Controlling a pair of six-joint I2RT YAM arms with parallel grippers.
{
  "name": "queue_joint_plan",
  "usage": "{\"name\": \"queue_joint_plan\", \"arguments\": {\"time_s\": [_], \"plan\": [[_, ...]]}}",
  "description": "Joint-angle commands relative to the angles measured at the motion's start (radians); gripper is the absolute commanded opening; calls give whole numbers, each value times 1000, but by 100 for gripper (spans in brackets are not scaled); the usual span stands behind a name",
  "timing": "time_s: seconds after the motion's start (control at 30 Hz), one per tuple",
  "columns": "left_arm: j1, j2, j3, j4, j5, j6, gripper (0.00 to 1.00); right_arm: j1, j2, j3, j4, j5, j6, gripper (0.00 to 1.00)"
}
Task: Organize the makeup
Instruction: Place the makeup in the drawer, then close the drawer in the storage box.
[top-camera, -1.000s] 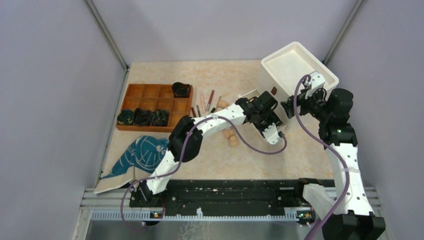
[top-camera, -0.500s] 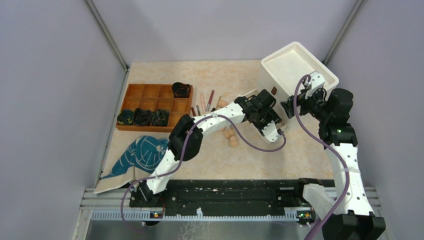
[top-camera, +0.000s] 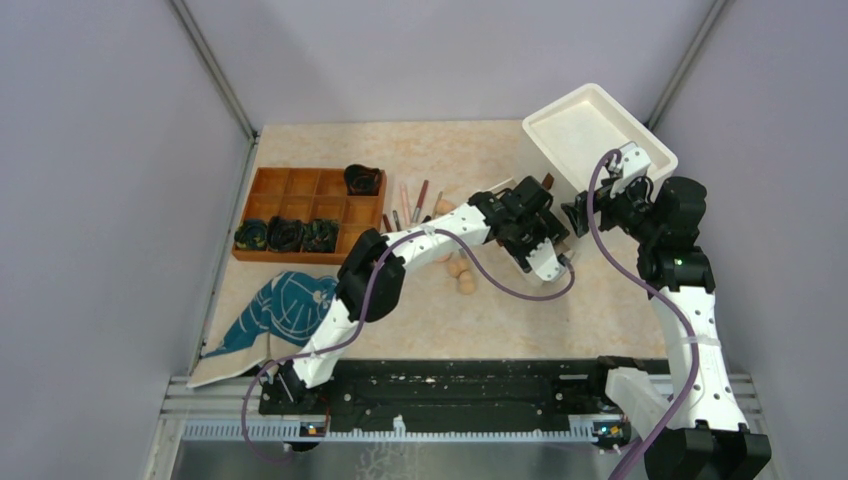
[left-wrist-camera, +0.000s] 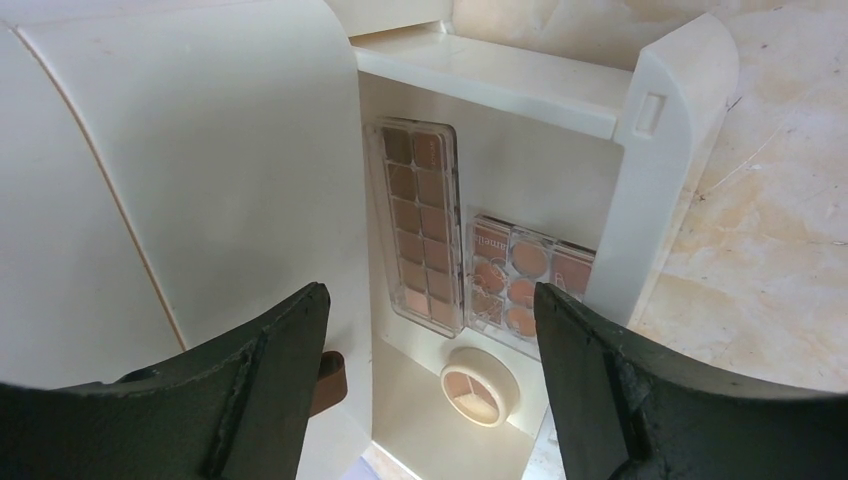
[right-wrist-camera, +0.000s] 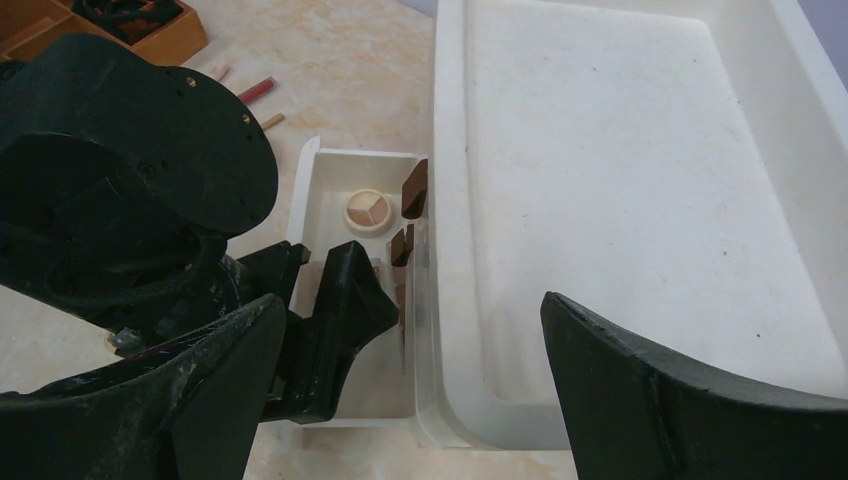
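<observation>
The white organizer box (top-camera: 590, 135) stands at the back right with a drawer pulled out. In the left wrist view its open compartment (left-wrist-camera: 440, 420) holds a long brown-pink eyeshadow palette (left-wrist-camera: 420, 225), a second palette (left-wrist-camera: 525, 275) and a small round compact (left-wrist-camera: 480, 385). My left gripper (left-wrist-camera: 435, 400) hangs open just above the compact, with nothing between its fingers. My right gripper (right-wrist-camera: 420, 400) is open, with the box's near corner (right-wrist-camera: 440, 400) between its fingers, untouched. Slim pencils (top-camera: 410, 205) and tan sponges (top-camera: 462, 275) lie on the table left of the box.
A brown wooden divided tray (top-camera: 300, 215) with dark items in some cells sits at the back left. A teal patterned cloth (top-camera: 280, 305) lies at the front left. Brown tabs (right-wrist-camera: 413, 190) stick up at the compartment's edge. Grey walls enclose the table.
My left gripper's jaws have spread wider and its wrist has shifted slightly toward the box. The right arm has not moved.
</observation>
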Motion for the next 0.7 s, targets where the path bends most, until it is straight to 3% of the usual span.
{"name": "queue_joint_plan", "arguments": {"time_s": [0.0, 0.2, 0.4, 0.53, 0.67], "plan": [[2, -90, 9, -34, 59, -39, 82, -14, -10, 39, 14, 2, 4, 99], [2, -217, -89, -38, 87, -92, 85, -14, -11, 46, 17, 11, 10, 99], [13, -387, -293, 26, 83, -192, 90, -13, 25, 115, -45, 19, -21, 99], [55, -517, -469, 165, 121, -372, 95, -12, 42, 162, -97, 43, -56, 99], [95, -638, -699, 404, 128, -578, 98, -12, 33, 163, -98, 44, -62, 99]]}}
